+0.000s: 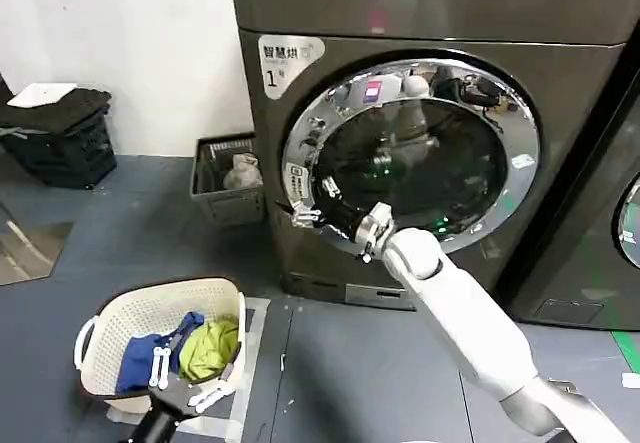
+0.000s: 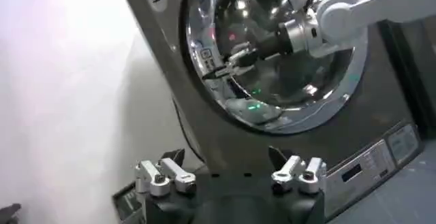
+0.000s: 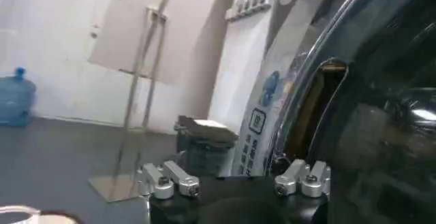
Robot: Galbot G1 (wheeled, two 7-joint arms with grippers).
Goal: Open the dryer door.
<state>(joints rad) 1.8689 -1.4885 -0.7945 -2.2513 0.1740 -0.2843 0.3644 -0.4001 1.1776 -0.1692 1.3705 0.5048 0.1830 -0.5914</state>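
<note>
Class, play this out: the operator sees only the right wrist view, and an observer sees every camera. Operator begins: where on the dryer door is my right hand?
Observer: In the head view, your right hand is at the left edge of the dryer door rim.
Operator: Where is the left hand?
Observer: The left hand is low, at the near edge of a white laundry basket holding clothes.
Operator: Correct machine?
Observer: Yes, a "1" label sits above the door.

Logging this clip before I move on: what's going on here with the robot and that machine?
The right gripper is reaching to the left edge of the dryer door, at the chrome rim by the handle recess. The door looks closed against the machine. The left gripper waits low beside the laundry basket, fingers open.
</note>
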